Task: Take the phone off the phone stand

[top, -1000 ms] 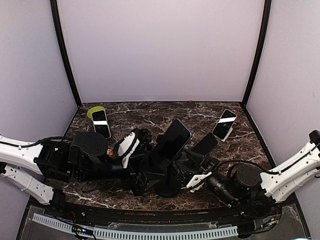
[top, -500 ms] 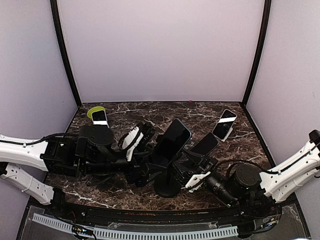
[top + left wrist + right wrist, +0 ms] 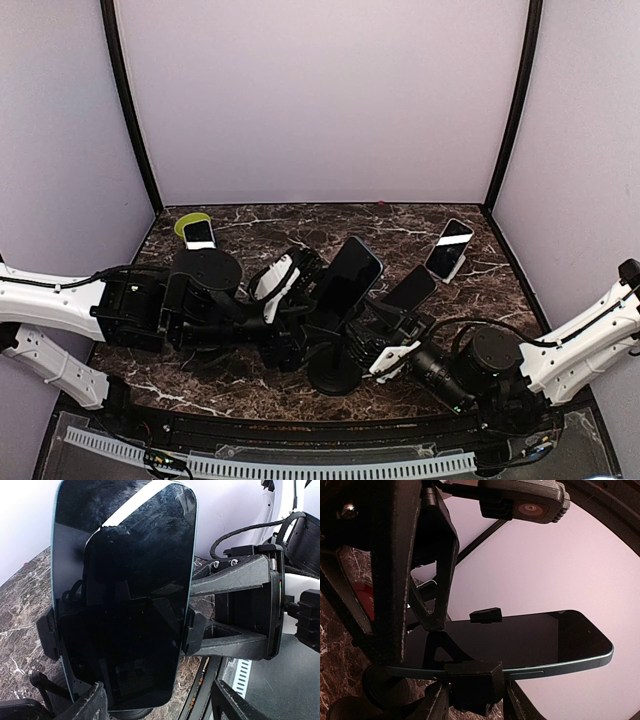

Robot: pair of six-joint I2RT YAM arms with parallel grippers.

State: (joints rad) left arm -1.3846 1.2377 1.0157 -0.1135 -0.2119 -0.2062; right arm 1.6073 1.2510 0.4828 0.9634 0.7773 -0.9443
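Observation:
A dark phone (image 3: 348,276) stands tilted in a black phone stand (image 3: 335,372) at the table's middle front. In the left wrist view the phone (image 3: 125,590) fills the frame, held by the stand's side clamps (image 3: 192,630). My left gripper (image 3: 303,300) is open; its fingers (image 3: 92,702) straddle the phone's lower end, and the right-hand finger stands clear of it. My right gripper (image 3: 368,335) is on the stand's other side. In the right wrist view its fingers (image 3: 432,705) press both sides of the stand's clamp block (image 3: 472,682), under the phone's edge (image 3: 555,660).
Other phones lie on the dark marble table (image 3: 260,225): one at back left (image 3: 201,246) by a green disc (image 3: 190,221), one at back right (image 3: 449,249), one just right of the stand (image 3: 411,288). Lilac walls close in the sides and back.
My left arm has moved slightly right, its open gripper staying beside the stand. My right gripper has stayed at the stand.

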